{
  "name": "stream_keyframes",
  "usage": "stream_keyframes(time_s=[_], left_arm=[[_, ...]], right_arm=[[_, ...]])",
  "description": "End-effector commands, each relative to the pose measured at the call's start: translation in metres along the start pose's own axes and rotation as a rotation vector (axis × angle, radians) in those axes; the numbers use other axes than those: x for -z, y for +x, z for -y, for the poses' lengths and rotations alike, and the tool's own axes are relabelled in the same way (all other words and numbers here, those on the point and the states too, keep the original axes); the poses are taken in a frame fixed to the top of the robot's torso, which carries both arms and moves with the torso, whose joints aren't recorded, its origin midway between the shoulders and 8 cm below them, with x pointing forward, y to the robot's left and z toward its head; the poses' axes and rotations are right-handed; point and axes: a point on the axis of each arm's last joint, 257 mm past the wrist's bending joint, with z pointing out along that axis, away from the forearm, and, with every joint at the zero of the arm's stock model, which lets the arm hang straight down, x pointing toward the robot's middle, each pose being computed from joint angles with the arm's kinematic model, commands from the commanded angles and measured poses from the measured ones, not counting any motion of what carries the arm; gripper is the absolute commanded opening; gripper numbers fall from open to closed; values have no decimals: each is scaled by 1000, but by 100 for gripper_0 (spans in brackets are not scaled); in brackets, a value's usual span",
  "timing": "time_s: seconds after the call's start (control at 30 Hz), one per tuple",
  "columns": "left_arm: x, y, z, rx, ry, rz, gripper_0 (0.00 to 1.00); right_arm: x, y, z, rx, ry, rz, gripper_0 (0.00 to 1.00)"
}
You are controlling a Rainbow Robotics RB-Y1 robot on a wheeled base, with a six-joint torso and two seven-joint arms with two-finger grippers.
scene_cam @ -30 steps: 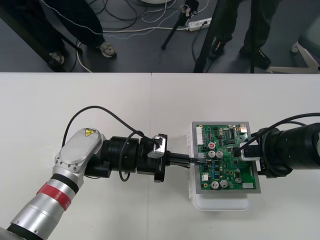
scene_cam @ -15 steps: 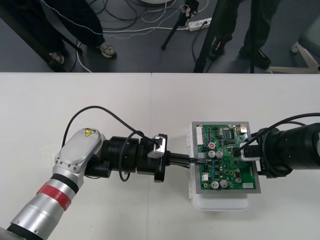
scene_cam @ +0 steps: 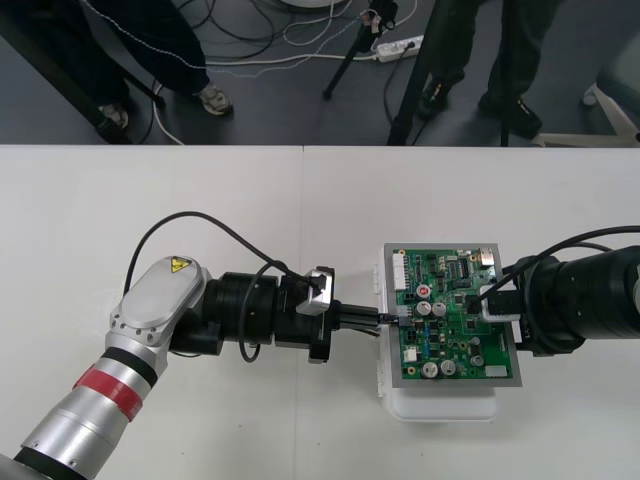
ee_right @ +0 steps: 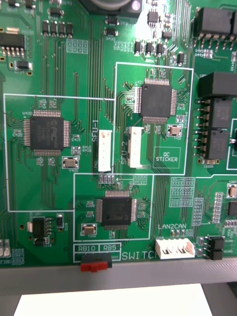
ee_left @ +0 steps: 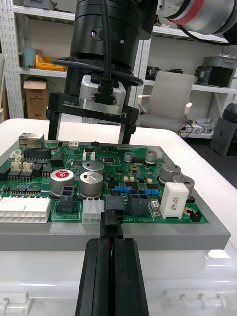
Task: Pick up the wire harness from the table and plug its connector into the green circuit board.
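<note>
1. The wire harness should be light and floppy, and only its plug looks stiff. You'd want to grip right behind the plug and go gentle, since that plastic is probably fragile.
2. Your left gripper has its fingers pinched narrow on the plug, with red wire between them. The arm reaches low and level across the table.
3. The plug sits against a black socket at the green board's edge. I can't tell if it's seated.
4. Your right gripper stands at the board's far edge with its fingers apart, holding nothing.
</note>
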Motion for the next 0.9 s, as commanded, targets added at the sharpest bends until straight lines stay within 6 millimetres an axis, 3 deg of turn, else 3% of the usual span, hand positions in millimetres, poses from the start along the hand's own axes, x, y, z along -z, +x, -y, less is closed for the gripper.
stream_keyframes(time_s=[0.03, 0.33, 0.9], left_arm=[[-23, -18, -9, -30, 5, 25, 0], [-29, -20, -3, -26, 21, 35, 0], [-20, -13, 7, -14, 36, 28, 0]], right_arm=[[3, -23, 11, 80, 25, 37, 100], [3, -23, 11, 82, 25, 37, 100], [3, -23, 10, 79, 24, 37, 100]])
